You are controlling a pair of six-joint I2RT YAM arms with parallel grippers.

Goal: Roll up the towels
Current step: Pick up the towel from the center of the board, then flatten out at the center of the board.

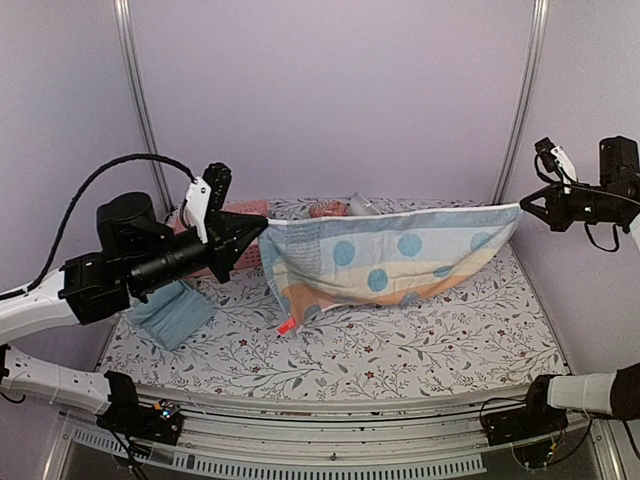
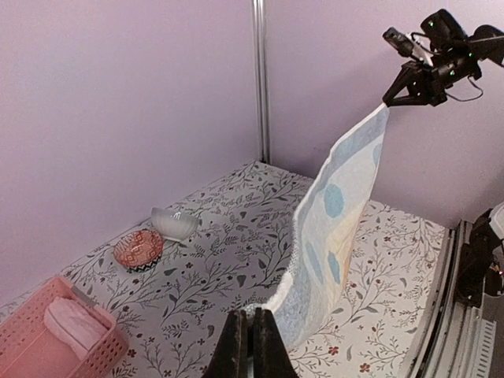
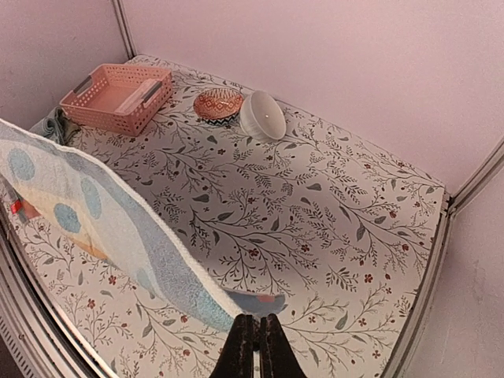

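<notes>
Between the fingers of your left gripper (image 2: 252, 316) sits one top corner of the blue spotted towel (image 2: 331, 228), and the jaws are squeezed tight on it. Out from that gripper the towel hangs in the air like a hammock, sagging in the middle over the table (image 1: 450, 340). At its far end your right gripper (image 1: 523, 209) is pinched on the other top corner. Down below your left gripper the pale teal towel (image 1: 172, 312) lies on the table. Farther off, the pink towel (image 2: 71, 323) rests inside the pink basket (image 2: 94, 358), near two bowls (image 2: 138, 248). Watch out: if you pull your grippers apart too hard, a corner may slip free. If you lower it fast, it may land all crumpled.
</notes>
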